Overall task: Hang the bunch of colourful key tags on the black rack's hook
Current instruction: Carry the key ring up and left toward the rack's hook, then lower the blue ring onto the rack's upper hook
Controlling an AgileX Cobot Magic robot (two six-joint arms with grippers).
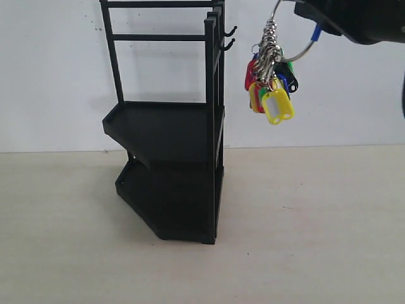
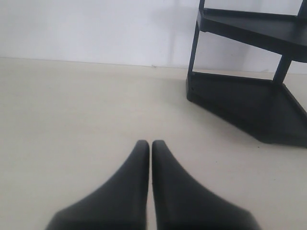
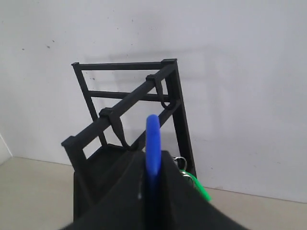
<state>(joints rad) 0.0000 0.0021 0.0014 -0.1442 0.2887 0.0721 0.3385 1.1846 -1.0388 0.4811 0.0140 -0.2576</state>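
The black rack point(image 1: 171, 133) stands on the table against the white wall. Its two small prongs stick out on its right post, and the hook point(image 1: 228, 45) is the lower one. The colourful key tag bunch point(image 1: 271, 85) hangs in the air to the right of the prongs, a little below their height and apart from them. My right gripper point(image 1: 311, 15) is shut on the ring's blue sleeve point(image 3: 152, 136), with the rack point(image 3: 124, 103) straight ahead. My left gripper point(image 2: 150, 144) is shut and empty, well above the table and back from the rack, which stands ahead to the right.
A white wall runs behind the rack. The beige table top point(image 1: 304, 228) stretches in front of and to both sides of the rack. Both prongs show in the right wrist view, but there I cannot tell which is the lower one.
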